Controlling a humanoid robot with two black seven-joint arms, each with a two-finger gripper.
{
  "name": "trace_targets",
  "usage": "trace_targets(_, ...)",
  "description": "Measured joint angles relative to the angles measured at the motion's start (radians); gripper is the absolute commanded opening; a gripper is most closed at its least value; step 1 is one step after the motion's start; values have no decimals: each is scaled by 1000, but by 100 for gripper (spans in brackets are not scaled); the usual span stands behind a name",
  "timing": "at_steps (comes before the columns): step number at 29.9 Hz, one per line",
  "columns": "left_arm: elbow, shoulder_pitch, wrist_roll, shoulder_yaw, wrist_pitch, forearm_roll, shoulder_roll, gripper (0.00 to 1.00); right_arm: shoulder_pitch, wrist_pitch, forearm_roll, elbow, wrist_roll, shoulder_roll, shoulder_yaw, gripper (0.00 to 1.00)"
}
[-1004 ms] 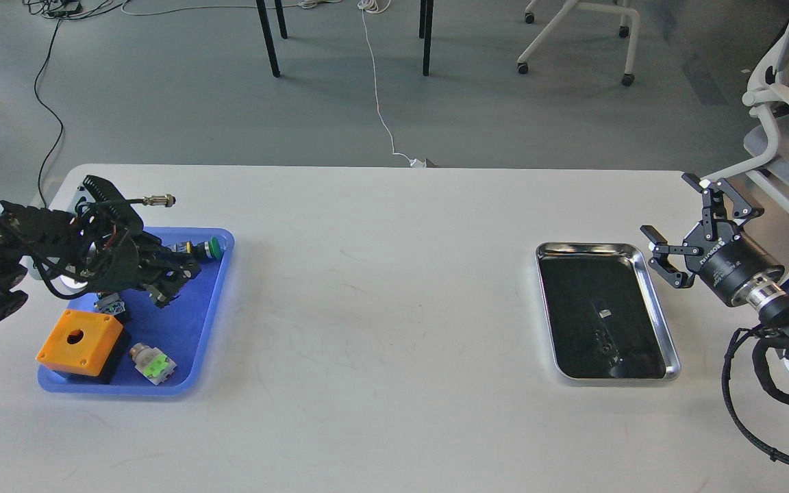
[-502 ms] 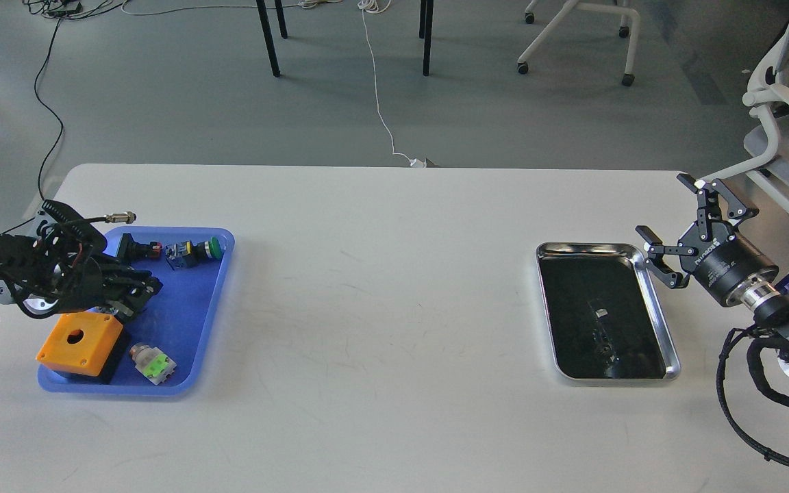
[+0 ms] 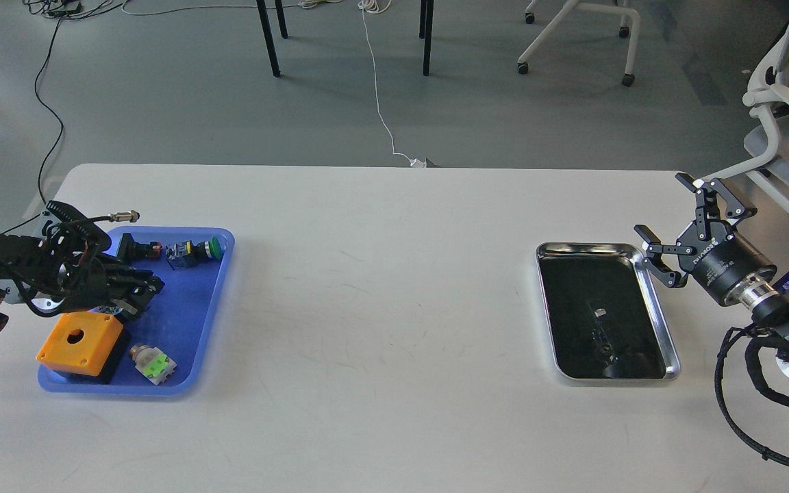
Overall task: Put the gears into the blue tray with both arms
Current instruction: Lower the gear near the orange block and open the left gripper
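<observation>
The blue tray (image 3: 192, 311) lies at the table's left. My left gripper (image 3: 146, 289) hangs low over the tray's left half, just behind an orange box; it is dark and its fingers cannot be told apart. My right gripper (image 3: 661, 205) stands open and empty just beyond the far right corner of the steel tray (image 3: 656, 301). Whether there are gears in the steel tray is hard to make out: only faint shapes (image 3: 603, 340) show on the steel tray's black bottom.
In the blue tray lie an orange box (image 3: 79, 341) with a round hole, a red-capped switch (image 3: 138, 248), a green-capped switch (image 3: 196, 250) and a grey-green switch (image 3: 153, 364). A white office chair (image 3: 785, 109) stands off the table's right end.
My left gripper has drawn back to the left across the blue tray, uncovering the red-capped switch; it has barely moved in the last half second. My right gripper has stayed practically still.
</observation>
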Motion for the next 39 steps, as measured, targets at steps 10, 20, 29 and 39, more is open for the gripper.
trace_targets(10,35,1,0,0,2,0,-22,31,0,0,0,0,0,-1,1,99)
trace_targets(20,55,2,0,0,13,0,-35,52,0,0,0,0,0,-1,2,99)
trace_targets(29,4,-14,0,-100,17,0,-16,88,0,0,1,2,0,-4,3,99)
trace_targets(39,-221,-86,0,-285,-48,-394,54,98,15,0,1,8,0,-2,2,99)
